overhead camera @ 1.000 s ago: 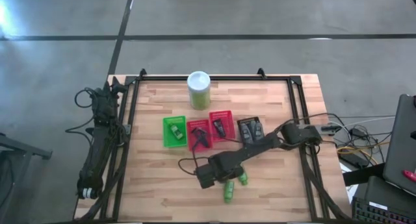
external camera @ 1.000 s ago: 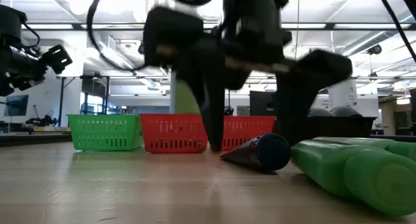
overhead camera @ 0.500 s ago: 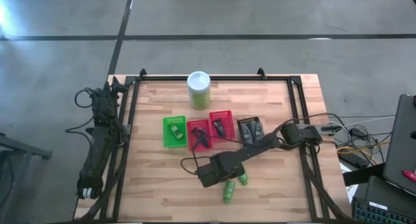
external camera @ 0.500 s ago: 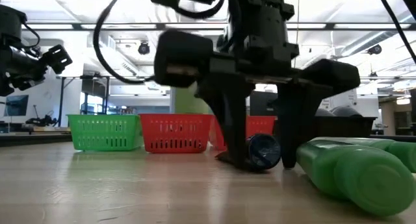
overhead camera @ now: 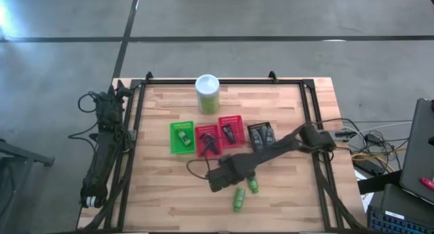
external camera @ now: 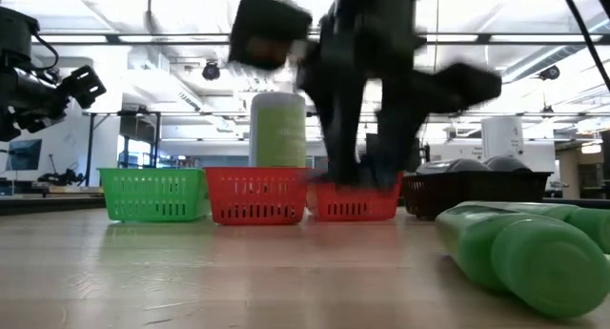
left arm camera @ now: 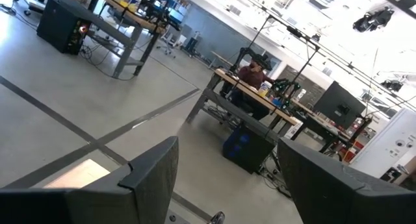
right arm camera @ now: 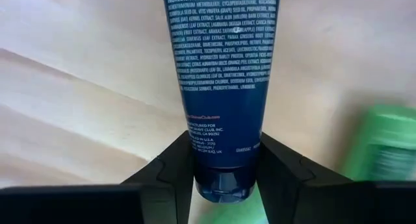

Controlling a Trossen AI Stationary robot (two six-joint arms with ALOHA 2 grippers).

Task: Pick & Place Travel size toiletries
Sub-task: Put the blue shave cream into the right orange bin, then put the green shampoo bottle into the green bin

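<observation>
The right end effector [right arm camera: 223, 160] pinches a dark blue tube [right arm camera: 221, 74] by its cap end, lifted above the desk [overhead camera: 169, 200] near two green bottles [overhead camera: 239, 199]. The left end effector [left arm camera: 227, 178] waits spread, off the desk's left side.

The flat tube [right arm camera: 220, 87] pinched between the right gripper's [right arm camera: 221, 178] black fingers is deep navy blue with fine white lettering and one red line of print near its cap. Two bright green mini tubes [overhead camera: 239, 199] lie on the pale, striped wood of the table [overhead camera: 163, 200]. The baskets run green [overhead camera: 180, 137], red [overhead camera: 207, 140], red [overhead camera: 230, 130] and dark [overhead camera: 261, 135], behind them a pale-green canister [overhead camera: 207, 91] with a white lid.
</observation>
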